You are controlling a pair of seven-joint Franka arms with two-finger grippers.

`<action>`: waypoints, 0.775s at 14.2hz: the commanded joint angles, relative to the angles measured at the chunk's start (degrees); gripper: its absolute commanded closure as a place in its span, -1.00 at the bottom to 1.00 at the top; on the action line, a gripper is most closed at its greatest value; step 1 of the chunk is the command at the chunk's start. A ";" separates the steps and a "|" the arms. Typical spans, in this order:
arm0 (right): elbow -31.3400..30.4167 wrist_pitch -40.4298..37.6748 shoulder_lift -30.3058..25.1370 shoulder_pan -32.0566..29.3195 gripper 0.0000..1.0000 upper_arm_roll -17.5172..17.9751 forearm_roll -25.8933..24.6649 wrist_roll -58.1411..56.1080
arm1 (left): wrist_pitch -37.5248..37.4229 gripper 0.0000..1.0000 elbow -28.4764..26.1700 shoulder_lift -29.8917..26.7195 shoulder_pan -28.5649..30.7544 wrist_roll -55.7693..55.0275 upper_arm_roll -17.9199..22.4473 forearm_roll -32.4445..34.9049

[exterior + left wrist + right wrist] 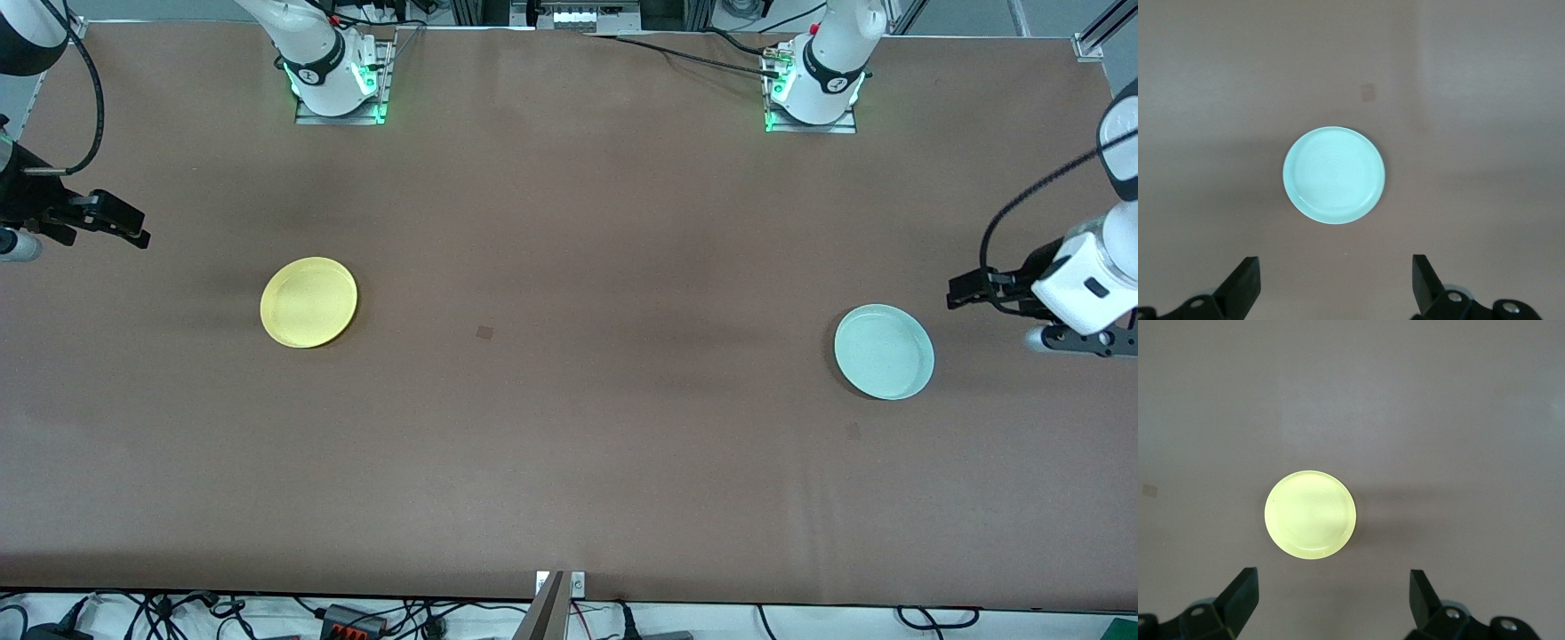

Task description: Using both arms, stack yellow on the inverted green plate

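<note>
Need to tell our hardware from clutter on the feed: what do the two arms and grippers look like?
Both arms are glossy white with black joint bands, looping black cables and green lights at the bases. The left gripper and right gripper are black, two-fingered, with wedge-shaped fingers.

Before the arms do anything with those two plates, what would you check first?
1. Yellow plate lies alone, nothing on it: ok.
2. Green plate inverted: not ok, it sits rim up.
3. Left end effector open and holding nothing: ok.
4. Right end effector open and holding nothing: ok.
5. Brown table between the plates bare of objects: ok.
</note>
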 commanded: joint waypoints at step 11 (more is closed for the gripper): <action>-0.62 -1.77 0.54 0.50 -1.00 0.07 0.33 -0.72 | 26.59 -0.89 -18.56 9.39 11.09 12.46 -0.96 0.57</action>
